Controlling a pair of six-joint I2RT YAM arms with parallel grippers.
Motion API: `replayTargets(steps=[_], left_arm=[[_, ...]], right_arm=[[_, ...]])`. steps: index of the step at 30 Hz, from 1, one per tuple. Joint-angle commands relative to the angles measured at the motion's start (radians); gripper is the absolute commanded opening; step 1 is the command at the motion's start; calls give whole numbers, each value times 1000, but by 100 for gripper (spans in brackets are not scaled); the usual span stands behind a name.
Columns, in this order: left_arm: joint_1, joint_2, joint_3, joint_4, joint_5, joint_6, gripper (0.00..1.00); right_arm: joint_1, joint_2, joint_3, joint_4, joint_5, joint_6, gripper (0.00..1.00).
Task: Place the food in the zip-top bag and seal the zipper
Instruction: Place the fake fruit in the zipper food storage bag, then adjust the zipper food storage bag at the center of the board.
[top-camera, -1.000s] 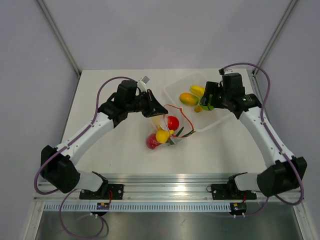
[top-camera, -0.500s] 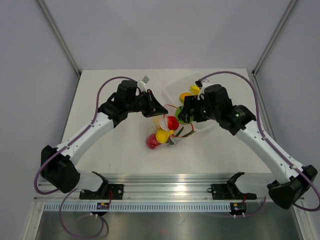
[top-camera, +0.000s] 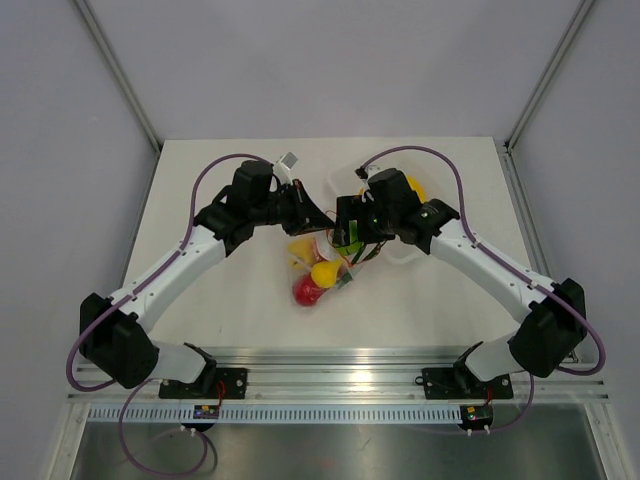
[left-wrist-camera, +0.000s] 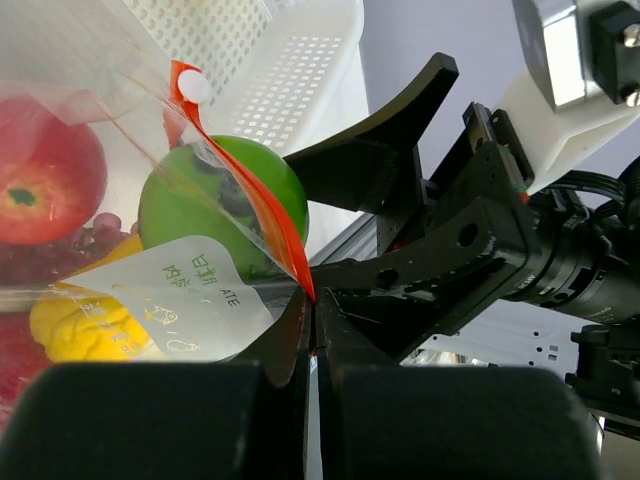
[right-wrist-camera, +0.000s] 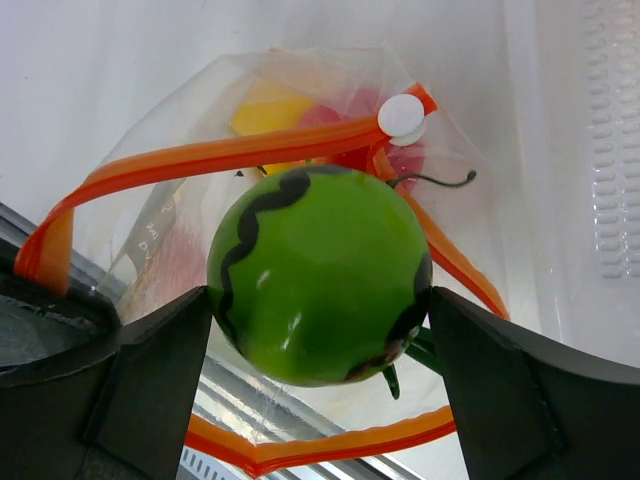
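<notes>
Since a second before, the right arm had swung away from the white tray (top-camera: 412, 254) and over to the zip-top bag (top-camera: 316, 268), bringing the green round fruit (right-wrist-camera: 318, 278) with it, while the left arm had stayed where it was. The right fingers (right-wrist-camera: 150, 370) stood wide apart, one on each side of the green round fruit, and were opening wider to let it go. The fruit was right at the open mouth of the bag, inside the loop of the orange-red zipper (right-wrist-camera: 200, 155). The left fingers (left-wrist-camera: 283, 345) were pressed tight together on the edge of the bag, pinching the zipper and holding the mouth up. The bag lay on the table (top-camera: 250, 315) between the two arms, just beside the tray. A red fruit (left-wrist-camera: 45, 185) and a yellow piece of food (left-wrist-camera: 80, 325) were already inside the bag. The mouth of the bag was open, not sealed.
</notes>
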Motion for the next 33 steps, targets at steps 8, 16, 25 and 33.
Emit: replayTargets(steps=[8, 16, 25, 33], left_arm=[[3, -41, 5, 88, 40, -1, 0], [3, -36, 10, 87, 43, 2, 0], [3, -26, 19, 87, 54, 10, 0], [3, -26, 34, 70, 54, 18, 0]], right_arm=[[9, -126, 57, 12, 72, -15, 91], [9, -132, 40, -37, 160, -25, 81], [-73, -118, 8, -100, 152, -107, 64], [-76, -1, 64, -99, 57, -198, 55]])
